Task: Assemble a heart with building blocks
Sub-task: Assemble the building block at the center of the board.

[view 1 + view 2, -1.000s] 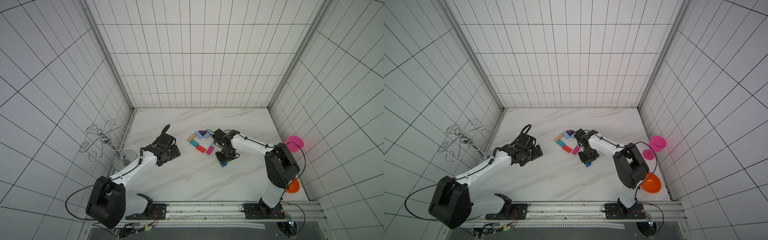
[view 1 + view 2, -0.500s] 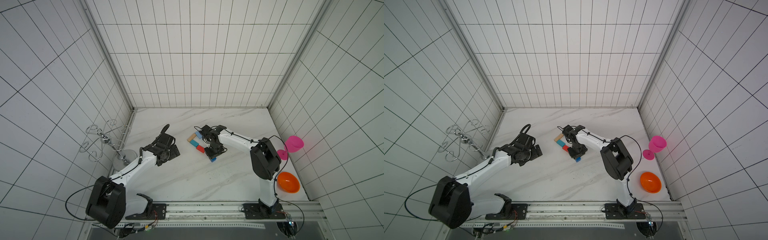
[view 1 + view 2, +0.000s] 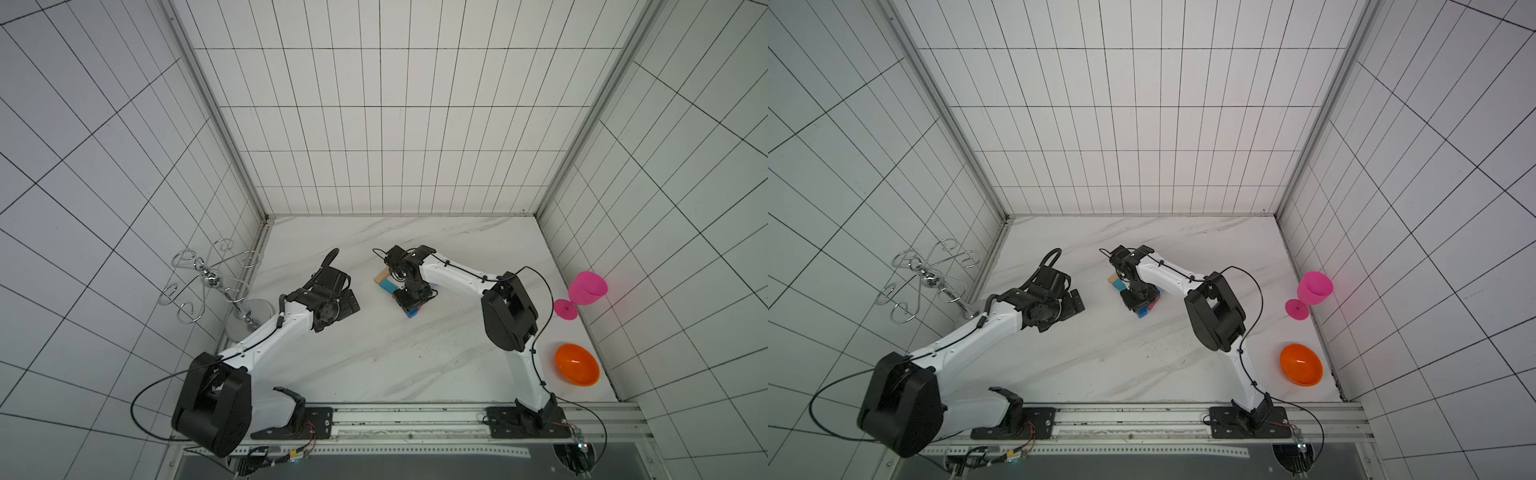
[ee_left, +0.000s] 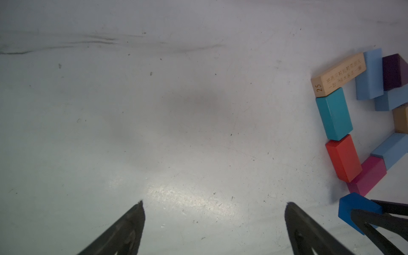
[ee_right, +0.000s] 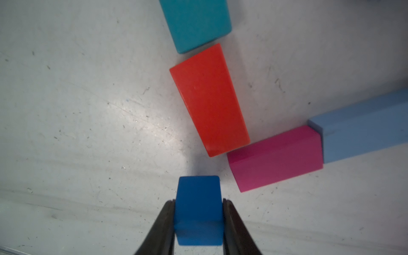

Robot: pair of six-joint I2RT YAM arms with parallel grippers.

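Observation:
My right gripper (image 5: 198,202) is shut on the blue cube (image 5: 198,209), low over the table just off the near ends of the red brick (image 5: 209,99) and the pink brick (image 5: 276,156). In the left wrist view the coloured blocks form a hollow outline: tan (image 4: 340,74), teal (image 4: 334,114), red (image 4: 343,157), pink (image 4: 368,175), light blue (image 4: 371,75) and the purple wedge (image 4: 394,70). In both top views the right arm covers most of the blocks; the blue cube (image 3: 412,314) (image 3: 1143,313) shows below it. My left gripper (image 4: 214,205) stands open over bare table, left of the blocks.
A pink goblet (image 3: 586,291) and an orange bowl (image 3: 577,370) stand at the right wall. A wire rack (image 3: 212,282) on a metal base stands at the left wall.
My right gripper has carried the blue cube leftward to the near ends of the red and pink bricks. The left arm has not moved.

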